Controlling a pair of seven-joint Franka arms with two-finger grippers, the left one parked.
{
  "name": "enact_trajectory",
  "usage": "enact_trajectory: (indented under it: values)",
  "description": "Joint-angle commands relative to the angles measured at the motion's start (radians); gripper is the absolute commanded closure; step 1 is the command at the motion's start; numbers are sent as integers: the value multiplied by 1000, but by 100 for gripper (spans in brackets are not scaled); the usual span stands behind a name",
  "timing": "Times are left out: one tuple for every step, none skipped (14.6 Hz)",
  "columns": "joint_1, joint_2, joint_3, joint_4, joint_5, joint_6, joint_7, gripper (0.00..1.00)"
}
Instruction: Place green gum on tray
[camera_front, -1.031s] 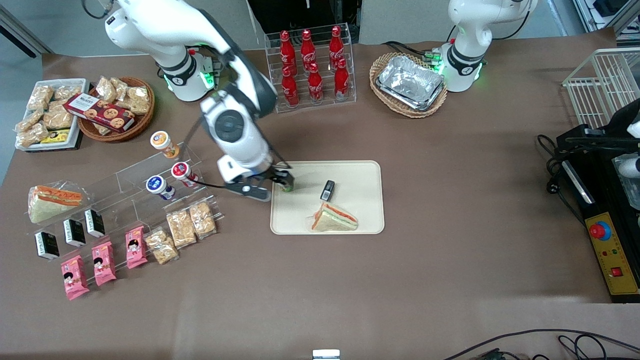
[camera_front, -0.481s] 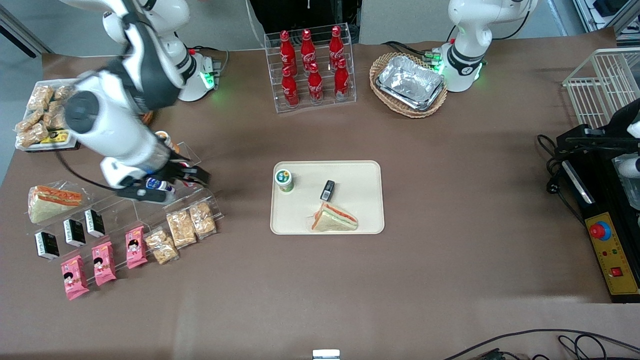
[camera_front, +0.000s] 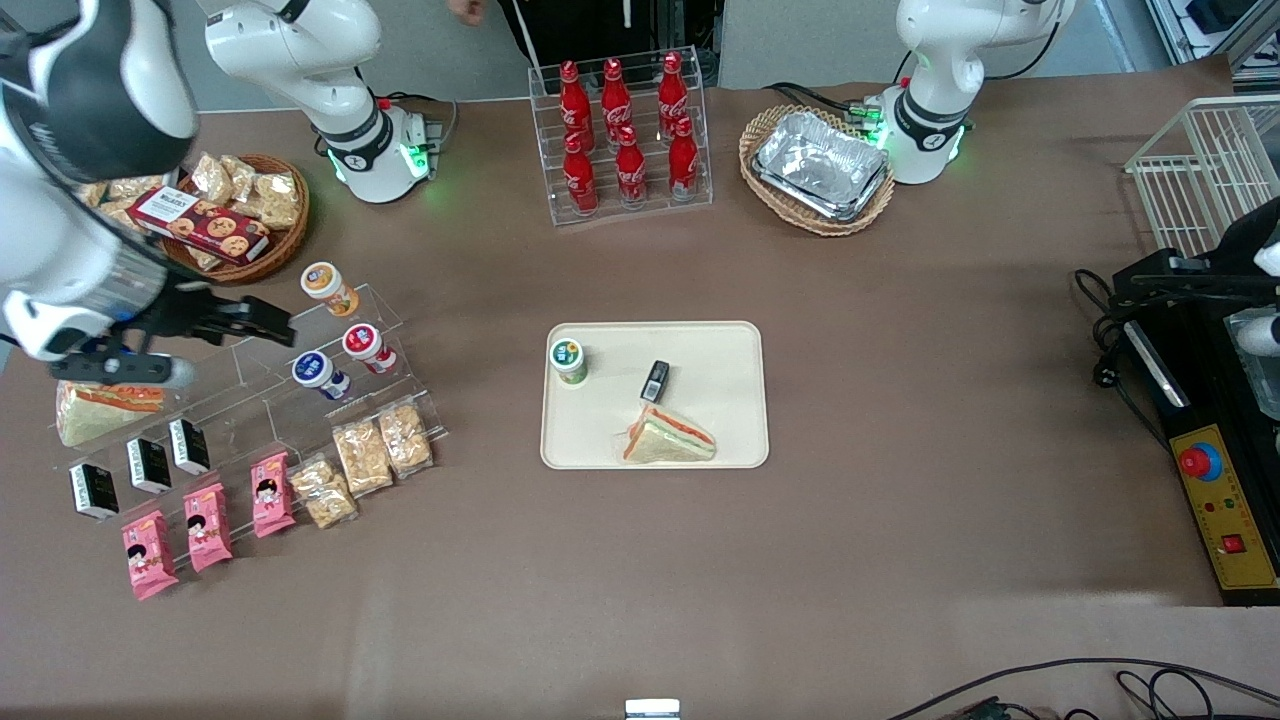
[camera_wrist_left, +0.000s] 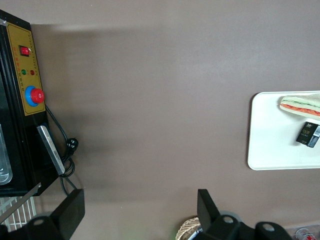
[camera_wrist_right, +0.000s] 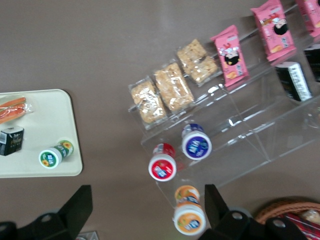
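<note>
The green gum (camera_front: 568, 360) stands upright on the cream tray (camera_front: 722, 400), near the tray's edge toward the working arm's end. It also shows in the right wrist view (camera_wrist_right: 55, 155) on the tray (camera_wrist_right: 45, 115). My right gripper (camera_front: 262, 318) is open and empty. It hangs high above the clear acrylic display stand (camera_front: 250, 400), far from the tray toward the working arm's end. In the right wrist view the gripper (camera_wrist_right: 147, 210) has its fingers wide apart above the orange-lidded bottle (camera_wrist_right: 189, 216).
A wrapped sandwich (camera_front: 668, 438) and a small black box (camera_front: 655, 380) lie on the tray. The stand holds orange-lidded (camera_front: 322, 283), red-lidded (camera_front: 363, 343) and blue-lidded (camera_front: 314, 370) bottles plus snack packs. A cola bottle rack (camera_front: 620, 130) and a foil-tray basket (camera_front: 818, 168) stand farther from the camera.
The gripper let go of the green gum on the tray, then swung away and upward toward the working arm's end, over the display stand. The gum stays upright.
</note>
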Motion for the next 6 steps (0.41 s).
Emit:
enact_trajectory:
  values:
    - [-70, 16, 11, 93, -13, -79, -74, 0]
    - [-90, 19, 12, 107, -11, -85, -103, 0]
    - [-104, 22, 12, 121, -11, -95, -134, 0]
    - [-113, 24, 12, 130, -11, -101, -145, 0]
    - [-121, 26, 12, 130, -11, -101, -145, 0]
    - [-122, 26, 11, 131, -13, -101, -145, 0]
